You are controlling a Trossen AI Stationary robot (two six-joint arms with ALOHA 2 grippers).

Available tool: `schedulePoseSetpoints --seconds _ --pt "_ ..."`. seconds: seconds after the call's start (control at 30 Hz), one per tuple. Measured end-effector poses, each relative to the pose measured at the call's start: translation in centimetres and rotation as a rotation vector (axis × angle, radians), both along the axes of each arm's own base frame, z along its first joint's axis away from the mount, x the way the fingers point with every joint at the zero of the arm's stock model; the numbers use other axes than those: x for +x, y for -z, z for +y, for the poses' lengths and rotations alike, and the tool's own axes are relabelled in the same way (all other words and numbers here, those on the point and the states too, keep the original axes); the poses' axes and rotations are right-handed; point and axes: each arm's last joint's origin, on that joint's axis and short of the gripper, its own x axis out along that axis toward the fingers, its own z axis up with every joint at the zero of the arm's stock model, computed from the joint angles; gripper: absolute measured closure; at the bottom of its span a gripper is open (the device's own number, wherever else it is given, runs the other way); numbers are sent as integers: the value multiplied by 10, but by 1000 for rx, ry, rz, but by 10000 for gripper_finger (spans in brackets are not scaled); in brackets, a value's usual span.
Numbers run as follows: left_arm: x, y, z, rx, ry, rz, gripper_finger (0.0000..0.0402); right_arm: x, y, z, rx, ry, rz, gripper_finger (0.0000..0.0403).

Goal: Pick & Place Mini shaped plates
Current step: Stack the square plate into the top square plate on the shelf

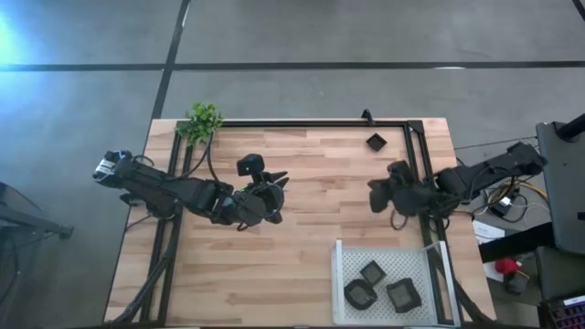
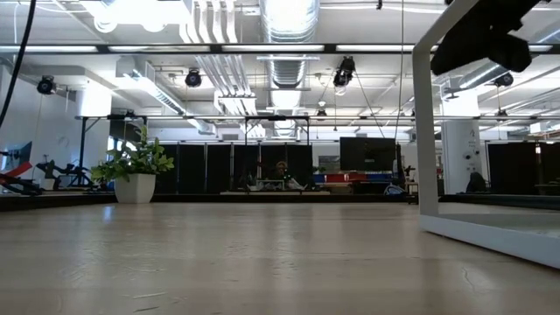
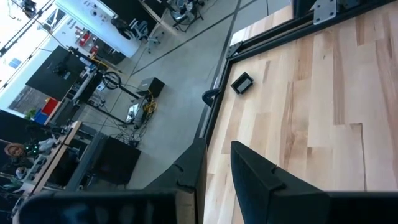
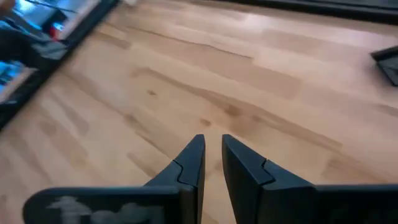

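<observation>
Mini shaped plates: three black dishes lie in the white perforated tray (image 1: pixel 340 274) at the table's near right corner: one rounded (image 1: pixel 359 293), one square and turned on its corner (image 1: pixel 372 271), one square (image 1: pixel 403 295). They sit close together, and I cannot tell whether any of them touch. A fourth small black plate (image 1: pixel 376 141) lies alone on the bare wood near the far edge, just inside the black frame rail (image 1: pixel 311 122).

Right gripper (image 4: pixel 212 144): above the wood on the right side of the table, between the tray and the lone plate and apart from both. Its fingers stand near each other with a narrow gap showing, and nothing is between them.

Left gripper (image 1: pixel 274 194): raised over mid-table, left of centre, well apart from every plate. In its wrist view both dark fingers show clearly, with a narrow gap between them.

Small green plant (image 1: pixel 202 122): at the far left corner of the table (image 1: pixel 274 265).
</observation>
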Motion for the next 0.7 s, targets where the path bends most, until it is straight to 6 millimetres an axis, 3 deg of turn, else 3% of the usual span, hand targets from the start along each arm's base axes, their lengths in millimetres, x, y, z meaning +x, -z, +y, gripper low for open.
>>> schedulePoseSetpoints --seconds 0.7 --pt "0 0 0 -29 -12 -25 328 8 14 -97 127 228 239 340"
